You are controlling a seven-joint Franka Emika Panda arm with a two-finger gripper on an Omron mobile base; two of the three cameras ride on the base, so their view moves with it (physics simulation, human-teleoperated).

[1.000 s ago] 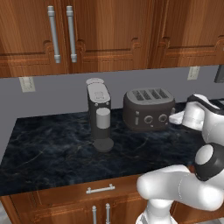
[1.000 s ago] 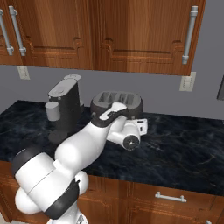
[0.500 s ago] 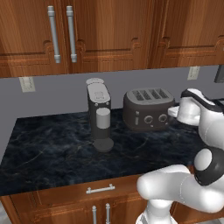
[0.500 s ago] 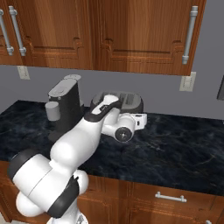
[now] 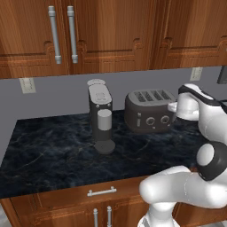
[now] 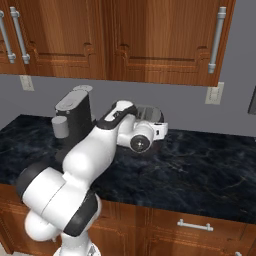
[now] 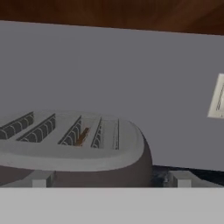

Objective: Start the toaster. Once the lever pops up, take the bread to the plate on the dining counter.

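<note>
The dark grey toaster (image 5: pixel 148 113) stands at the back of the black marbled counter, partly hidden behind my arm in the right base view (image 6: pixel 151 114). In the hand view its slotted top (image 7: pixel 70 142) lies close below, with a brown sliver of the bread (image 7: pixel 82 135) down in one slot. My gripper (image 5: pixel 173 107) hovers at the toaster's right end, level with its top, open and holding nothing; its fingertips (image 7: pixel 41 179) stand wide apart. The plate and the dining counter are out of view.
A tall grey coffee machine (image 5: pixel 99 115) stands left of the toaster. Wooden wall cabinets (image 5: pixel 111 31) hang above. Outlets (image 5: pixel 195 73) sit on the grey wall. My own arm (image 6: pixel 95 150) crosses in front of the toaster.
My hand has edged slightly further toward the toaster's right end and risen a little. The toaster and coffee machine have stayed put; the jaws remain open.
</note>
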